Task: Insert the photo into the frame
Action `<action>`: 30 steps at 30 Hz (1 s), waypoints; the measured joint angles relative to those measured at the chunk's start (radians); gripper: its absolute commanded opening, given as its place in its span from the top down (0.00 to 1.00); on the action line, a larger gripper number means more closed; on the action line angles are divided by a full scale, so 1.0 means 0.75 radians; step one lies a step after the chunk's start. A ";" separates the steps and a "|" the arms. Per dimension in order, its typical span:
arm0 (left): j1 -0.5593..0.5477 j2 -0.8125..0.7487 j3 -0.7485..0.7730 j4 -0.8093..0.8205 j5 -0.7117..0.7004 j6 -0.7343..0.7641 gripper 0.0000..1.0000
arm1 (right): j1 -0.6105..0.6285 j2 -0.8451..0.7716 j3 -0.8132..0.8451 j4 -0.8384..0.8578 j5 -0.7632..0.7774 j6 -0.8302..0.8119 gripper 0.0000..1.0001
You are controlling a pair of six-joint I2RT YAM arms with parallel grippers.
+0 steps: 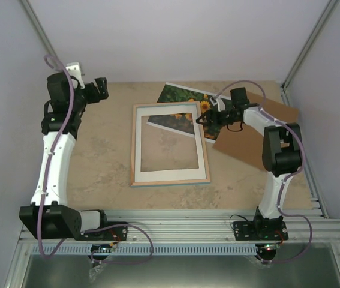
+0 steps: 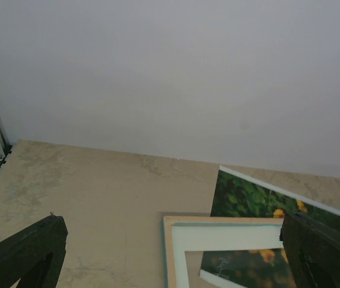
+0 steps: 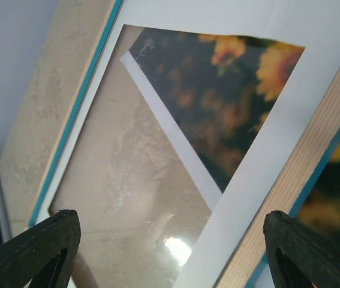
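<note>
The frame (image 1: 135,150) lies flat mid-table, wood back up, blue showing along its edge (image 3: 80,96). A white mat (image 1: 170,175) sits inside it. The photo (image 1: 181,96), orange flowers on dark green, lies tilted under the frame's far right corner. It shows blurred through the pane (image 3: 217,90) and sticks out past the far edge (image 2: 247,195). My right gripper (image 1: 205,118) hovers over that corner, open, with nothing between its fingers (image 3: 172,246). My left gripper (image 1: 101,88) is raised at the far left, open and empty (image 2: 171,240), well away from the frame.
A brown backing board (image 1: 247,135) lies at the right, partly under my right arm and next to the photo. Grey walls close the table at the back and sides. A metal rail runs along the near edge (image 1: 175,219).
</note>
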 measured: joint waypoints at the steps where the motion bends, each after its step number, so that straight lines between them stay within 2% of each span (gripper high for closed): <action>1: 0.000 0.005 -0.005 -0.001 0.001 0.019 0.00 | -0.001 -0.003 0.007 -0.010 0.010 -0.032 0.15; 9: -0.004 0.108 -0.070 -0.043 0.064 0.142 0.00 | -0.019 -0.111 0.011 -0.060 0.156 -0.326 0.15; 13: -0.024 0.213 -0.082 -0.054 0.083 0.197 0.00 | -0.025 -0.132 0.009 -0.074 0.189 -0.395 0.16; 20: -0.109 0.372 -0.211 -0.060 0.081 0.263 0.01 | -0.025 -0.130 -0.106 -0.073 0.160 -0.374 0.15; 30: -0.109 0.480 -0.201 -0.061 0.025 0.253 0.01 | 0.009 0.034 -0.191 -0.031 0.076 -0.273 0.15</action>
